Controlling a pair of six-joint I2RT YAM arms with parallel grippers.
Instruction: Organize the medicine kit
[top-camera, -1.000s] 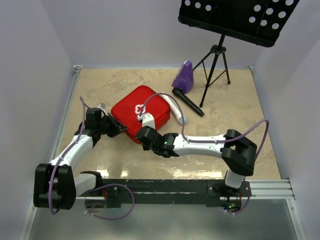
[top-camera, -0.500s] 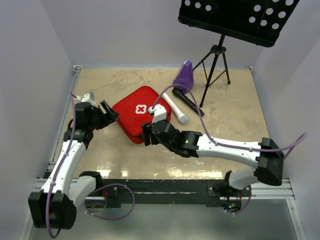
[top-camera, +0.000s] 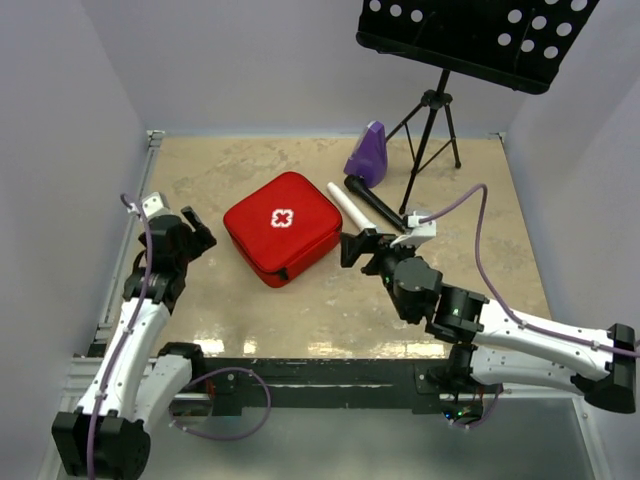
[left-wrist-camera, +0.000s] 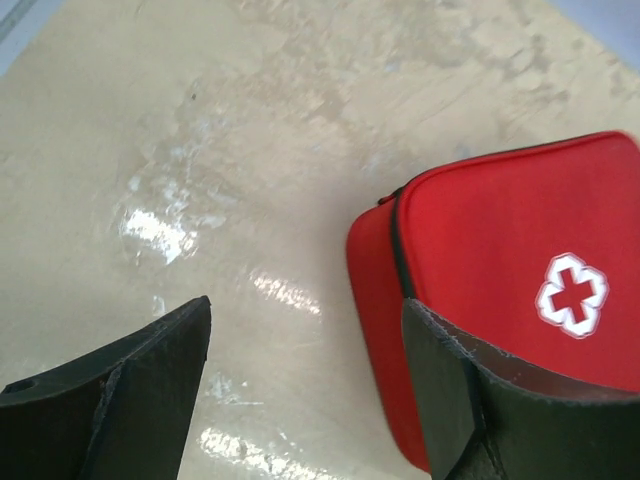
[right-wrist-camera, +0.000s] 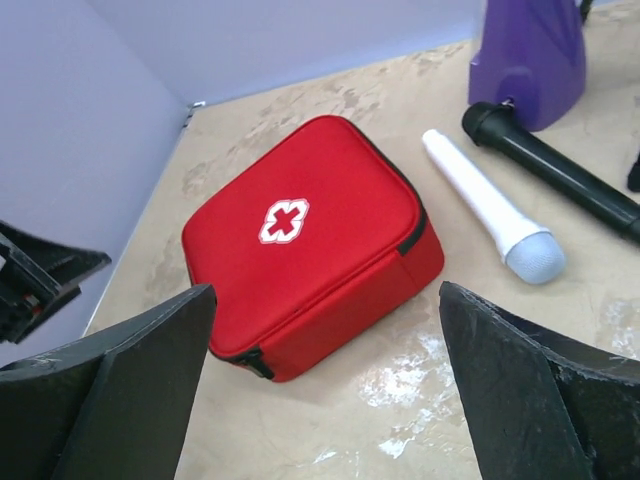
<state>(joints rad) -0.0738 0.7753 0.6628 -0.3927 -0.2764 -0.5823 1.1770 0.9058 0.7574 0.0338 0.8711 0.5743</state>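
1. Top external view: the medicine kit (top-camera: 281, 226) lies closed, cross up, on the desk (top-camera: 450, 200), between my left pincer (top-camera: 198, 230) and right pincer (top-camera: 356, 248). Both pincers are spread apart, empty, and clear of the kit.
2. I judge the packing finished, with little left to do.
3. The contents are hidden, and I cannot confirm the zip is fully run.

A purple wedge-shaped metronome (top-camera: 367, 153) stands upright near the 1 o'clock edge of the tabletop (top-camera: 240, 165), with a black music stand (top-camera: 470, 35) on its tripod at the metronome's 3 o'clock. A black microphone (top-camera: 375, 203) lies at the metronome's 6 o'clock. A white microphone (top-camera: 340, 200) lies alongside at the black one's 9 o'clock, its head pointing toward 5 o'clock, the black one's toward 11 o'clock.
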